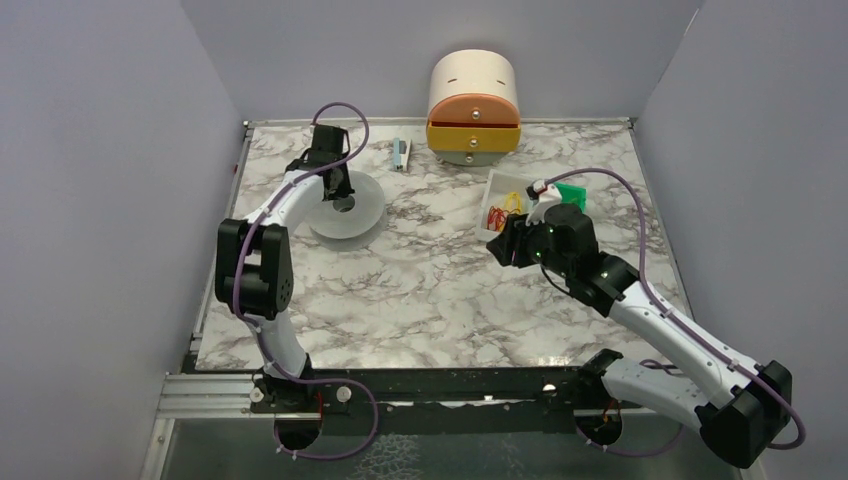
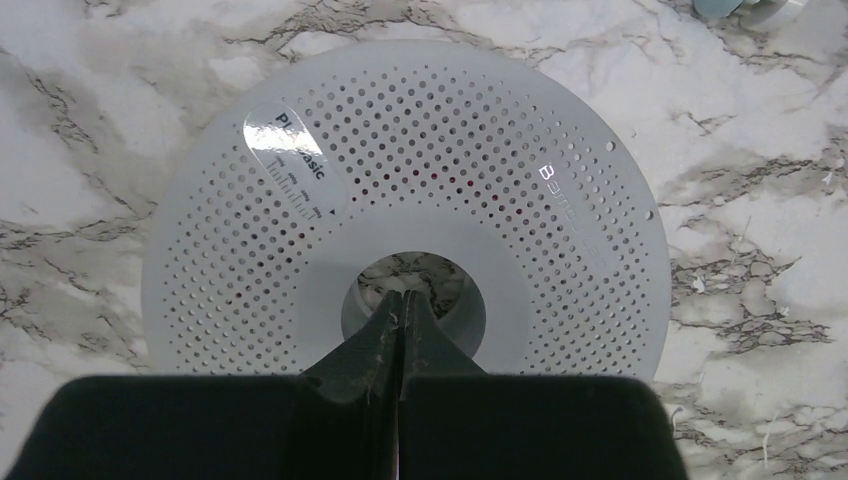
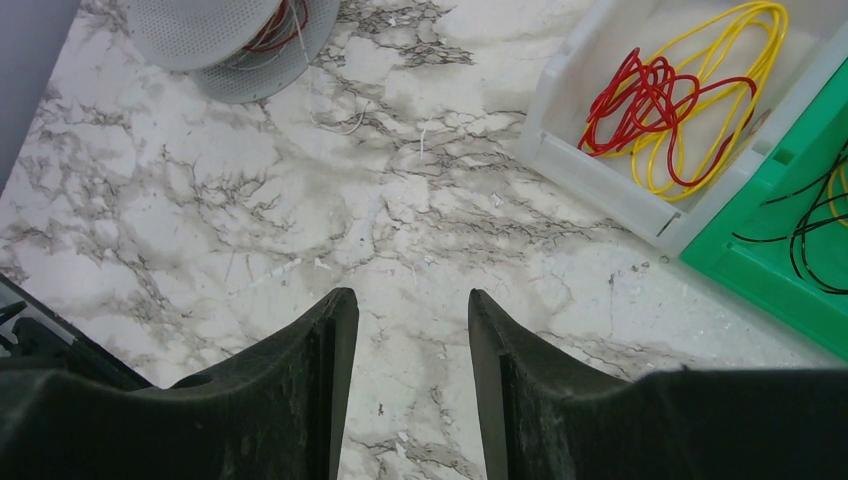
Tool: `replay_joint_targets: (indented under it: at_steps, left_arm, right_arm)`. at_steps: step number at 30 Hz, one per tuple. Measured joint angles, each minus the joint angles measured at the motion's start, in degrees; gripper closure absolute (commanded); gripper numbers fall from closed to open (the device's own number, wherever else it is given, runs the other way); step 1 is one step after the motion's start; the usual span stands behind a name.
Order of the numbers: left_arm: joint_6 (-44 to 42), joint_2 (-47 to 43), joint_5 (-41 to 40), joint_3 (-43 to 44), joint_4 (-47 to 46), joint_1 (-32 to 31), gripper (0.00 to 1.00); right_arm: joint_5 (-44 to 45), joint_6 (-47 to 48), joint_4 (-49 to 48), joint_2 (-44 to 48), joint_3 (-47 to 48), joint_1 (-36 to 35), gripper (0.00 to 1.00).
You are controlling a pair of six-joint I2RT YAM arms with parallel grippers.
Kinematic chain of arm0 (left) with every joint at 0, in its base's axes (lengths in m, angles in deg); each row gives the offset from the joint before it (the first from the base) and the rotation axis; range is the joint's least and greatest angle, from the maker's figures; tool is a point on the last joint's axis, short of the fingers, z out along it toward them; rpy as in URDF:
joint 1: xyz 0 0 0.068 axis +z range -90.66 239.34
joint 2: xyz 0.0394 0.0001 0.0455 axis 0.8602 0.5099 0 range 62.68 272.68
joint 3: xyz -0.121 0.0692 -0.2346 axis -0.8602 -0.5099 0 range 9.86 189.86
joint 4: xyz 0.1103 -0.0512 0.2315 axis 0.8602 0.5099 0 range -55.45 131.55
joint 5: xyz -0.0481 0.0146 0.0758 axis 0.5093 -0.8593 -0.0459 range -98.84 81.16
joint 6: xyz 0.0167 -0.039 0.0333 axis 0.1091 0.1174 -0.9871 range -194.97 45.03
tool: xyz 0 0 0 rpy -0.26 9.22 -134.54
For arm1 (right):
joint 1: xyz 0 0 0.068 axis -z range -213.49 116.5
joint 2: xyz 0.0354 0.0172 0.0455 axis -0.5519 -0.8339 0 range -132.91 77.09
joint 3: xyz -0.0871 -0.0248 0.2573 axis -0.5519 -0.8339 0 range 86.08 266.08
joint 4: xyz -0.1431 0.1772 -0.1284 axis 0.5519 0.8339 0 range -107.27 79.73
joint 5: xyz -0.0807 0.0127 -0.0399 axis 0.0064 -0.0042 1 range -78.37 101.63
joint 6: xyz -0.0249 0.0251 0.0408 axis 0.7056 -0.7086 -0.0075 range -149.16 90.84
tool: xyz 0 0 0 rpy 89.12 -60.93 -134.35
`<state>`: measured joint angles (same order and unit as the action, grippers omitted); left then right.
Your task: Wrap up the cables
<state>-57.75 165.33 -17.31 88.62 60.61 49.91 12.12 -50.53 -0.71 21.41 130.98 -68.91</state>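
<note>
The cables show as thin red wires [image 3: 640, 95], tangled with yellow ones in a white tray [image 3: 590, 172]; from above the red wires [image 1: 494, 216] are a small tangle in that tray [image 1: 503, 180]. More red wire [image 3: 272, 27] is wound inside a grey perforated spool [image 3: 215, 35]. My left gripper [image 2: 405, 297] is shut with nothing between its fingers, its tips over the central hole of the spool [image 2: 430, 150]. My right gripper [image 3: 410, 300] hangs open over bare marble, in front of the tray.
A green bin [image 3: 770, 250] with black wires sits next to the white tray. At the back stands a cream and orange drawer box [image 1: 473, 100], with a small object [image 1: 400, 153] to its left. Grey walls close in on three sides.
</note>
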Motion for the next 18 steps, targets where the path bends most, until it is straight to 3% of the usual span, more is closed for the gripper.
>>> replay_joint_targets:
  at_steps: [18]
  left_arm:
    - [-1.0, 6.3, 5.3, 2.4, 3.5, -0.6, 1.0]
  right_arm:
    - [0.0, 0.0, -0.3, 0.3, -2.0, 0.0, 0.5]
